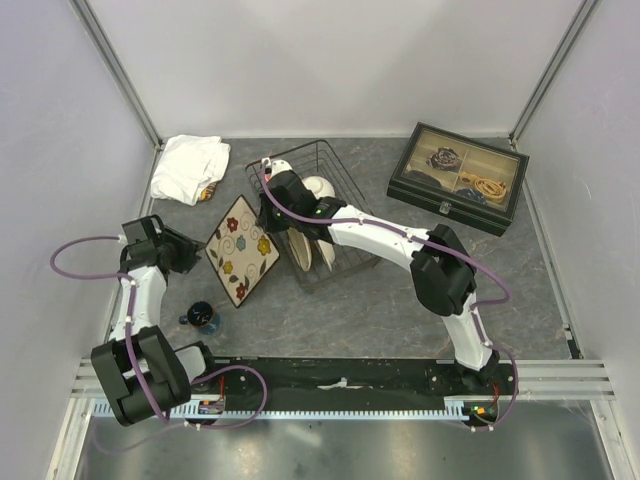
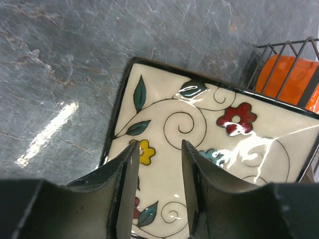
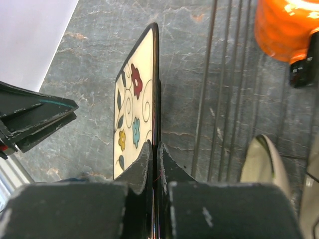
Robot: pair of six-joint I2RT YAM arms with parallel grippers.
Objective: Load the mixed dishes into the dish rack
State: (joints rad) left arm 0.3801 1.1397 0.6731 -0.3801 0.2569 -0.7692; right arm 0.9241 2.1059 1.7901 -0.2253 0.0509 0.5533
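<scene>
The square flower-patterned plate (image 1: pixel 243 250) is tilted, its right edge raised beside the black wire dish rack (image 1: pixel 340 165). My right gripper (image 1: pixel 270 203) is shut on that raised edge; in the right wrist view its jaws (image 3: pixel 154 144) pinch the plate (image 3: pixel 134 99) edge-on. My left gripper (image 1: pixel 193 255) is open at the plate's left side, its fingers (image 2: pixel 127 169) spread just above the plate's face (image 2: pixel 209 124). In the rack stand the white bowl (image 1: pixel 320 187), the cream brown-rimmed plate (image 1: pixel 303 252) and the orange mug (image 2: pixel 289 79), which is hidden in the top view.
A white folded cloth (image 1: pixel 190 167) lies at the back left. A black glass-lidded box (image 1: pixel 458 178) stands at the back right. A small dark cup (image 1: pixel 203 318) stands on the table near the left arm. My left gripper (image 3: pixel 35 117) shows in the right wrist view.
</scene>
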